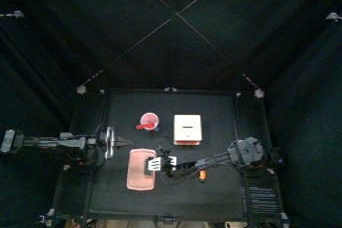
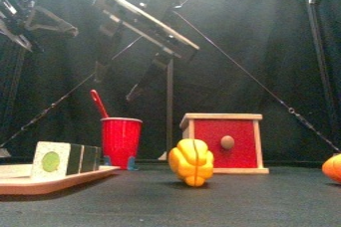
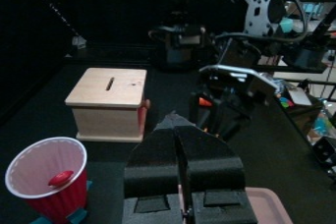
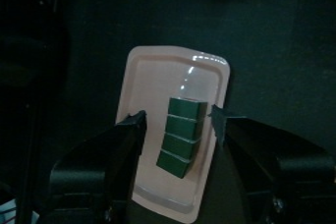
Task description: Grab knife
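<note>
Small black table [image 1: 214, 107], and everything turns on the pale pink oblong tray [image 4: 151, 81] at its front. Behind the tray stand the wooden box with a red front [image 1: 189, 128] and the red plastic cup [image 1: 147, 123]. A thin red stick [image 2: 98, 103] pokes up out of that cup. No blade shows anywhere, so what counts as the knife is hard to pin down.

The thing under the right gripper is the dark green bar scored into segments [image 4: 182, 135], lying flat on the tray. I can't say for sure that it is the knife. Its long axis runs with the tray's long side.

The right gripper [image 4: 176, 120] hangs directly over the tray. Its jaws are spread wide, one on each side of the bar, across its narrow width. They touch nothing and hold nothing, and the bar lies straight ahead of them. My read: the line-up is good.

The left gripper [image 3: 182, 125] rests well off to the tray's left. Its jaws are pressed together on nothing, and it is clearly the farther hand.
</note>
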